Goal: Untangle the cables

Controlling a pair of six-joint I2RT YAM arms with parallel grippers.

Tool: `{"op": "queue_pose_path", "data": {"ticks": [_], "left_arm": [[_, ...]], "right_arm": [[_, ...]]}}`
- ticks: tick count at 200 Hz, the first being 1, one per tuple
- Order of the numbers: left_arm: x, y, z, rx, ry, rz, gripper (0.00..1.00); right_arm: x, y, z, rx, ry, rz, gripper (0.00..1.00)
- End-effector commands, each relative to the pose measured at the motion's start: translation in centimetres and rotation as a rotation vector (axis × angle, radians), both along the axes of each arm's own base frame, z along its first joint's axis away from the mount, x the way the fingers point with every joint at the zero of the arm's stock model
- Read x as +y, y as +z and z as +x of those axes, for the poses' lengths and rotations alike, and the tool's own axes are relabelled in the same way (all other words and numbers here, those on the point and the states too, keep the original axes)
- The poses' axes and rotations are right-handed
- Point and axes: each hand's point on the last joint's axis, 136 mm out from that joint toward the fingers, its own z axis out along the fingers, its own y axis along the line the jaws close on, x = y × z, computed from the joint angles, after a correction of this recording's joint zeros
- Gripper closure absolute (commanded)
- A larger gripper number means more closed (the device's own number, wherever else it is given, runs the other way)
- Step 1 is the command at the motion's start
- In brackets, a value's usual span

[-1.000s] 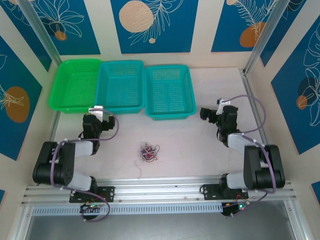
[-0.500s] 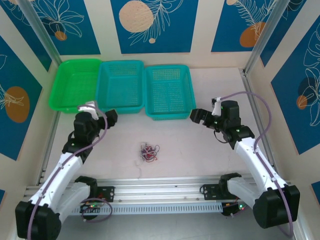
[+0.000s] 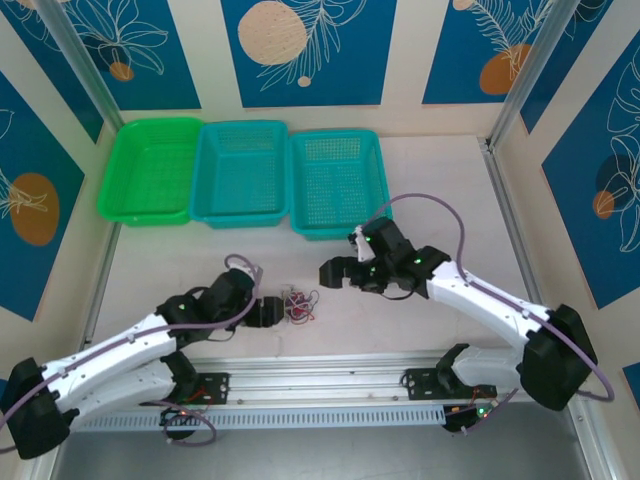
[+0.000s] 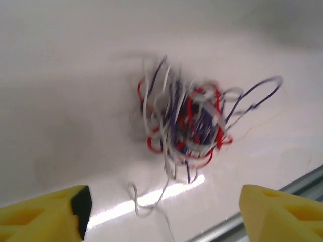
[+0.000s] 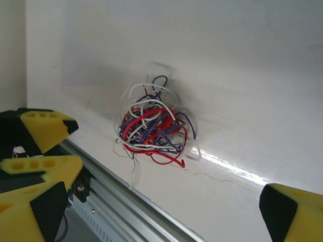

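The cables (image 3: 298, 305) lie in one small tangle of red, white and dark purple wires on the white table, close to its near edge. My left gripper (image 3: 270, 311) is low at the tangle's left side and open. In the left wrist view the cables (image 4: 184, 126) sit just ahead of the left gripper (image 4: 165, 204), and one thin white strand trails into the gap between its yellow fingers (image 4: 55, 209). My right gripper (image 3: 335, 272) hovers open up and to the right of the tangle. In the right wrist view the cables (image 5: 151, 126) lie ahead of the right gripper (image 5: 161, 209), apart from it.
Three baskets line the back: a green basket (image 3: 150, 170), a teal basket (image 3: 240, 172) and a second teal basket (image 3: 338, 182). An aluminium rail (image 3: 320, 372) runs along the near table edge, right beside the tangle. The left gripper's yellow fingers (image 5: 45, 128) stand left of the cables.
Both arms have unfolded from beside their bases and swung in to the tangle, the left from the left, the right from the upper right. The cables have not moved.
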Motion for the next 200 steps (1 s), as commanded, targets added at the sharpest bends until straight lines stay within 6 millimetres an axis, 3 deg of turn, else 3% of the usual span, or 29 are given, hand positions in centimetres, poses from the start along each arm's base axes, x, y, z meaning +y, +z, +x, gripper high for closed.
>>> {"op": "queue_pose_path", "data": {"ticks": [1,38,66,94,103,110,125,142,159,200], "left_arm": [[1.1,-3.2,-1.8,0.146,0.089,0.063,0.37],[0.5,-5.2,-1.4,0.172,0.157,0.017,0.57],[0.3,-6.4,-1.4,0.19,0.169,0.017,0.66],[-0.9,-6.4,-1.1,0.178,0.142,-0.039,0.9],[-0.7,-6.5,-1.1,0.177,0.145,-0.035,1.0],[-0.4,-6.5,-1.1,0.176,0.151,-0.023,1.0],[0.4,-6.4,-1.0,0.161,0.173,0.001,1.0],[1.8,-5.8,-0.4,0.131,0.219,0.025,1.0],[3.4,-4.6,0.9,0.081,0.261,0.048,1.0],[8.6,-1.8,3.7,0.015,0.38,0.127,1.0]], "right_arm": [[2.1,-0.1,0.6,-0.007,-0.026,-0.016,0.01],[5.2,-2.9,0.7,0.012,0.004,-0.074,0.0],[7.3,-4.6,1.2,-0.016,0.026,-0.143,0.01],[8.9,-6.9,1.5,-0.006,0.033,-0.179,0.0],[9.3,-7.5,1.6,-0.003,0.033,-0.184,0.04],[9.4,-8.0,1.5,-0.007,0.039,-0.195,0.1],[9.6,-8.7,1.5,-0.019,0.053,-0.224,0.32],[9.0,-9.4,1.4,-0.018,0.045,-0.255,0.59],[7.0,-9.4,1.9,-0.052,-0.013,-0.296,0.84],[-1.2,-8.1,3.1,-0.1,-0.232,-0.36,0.87]]}}
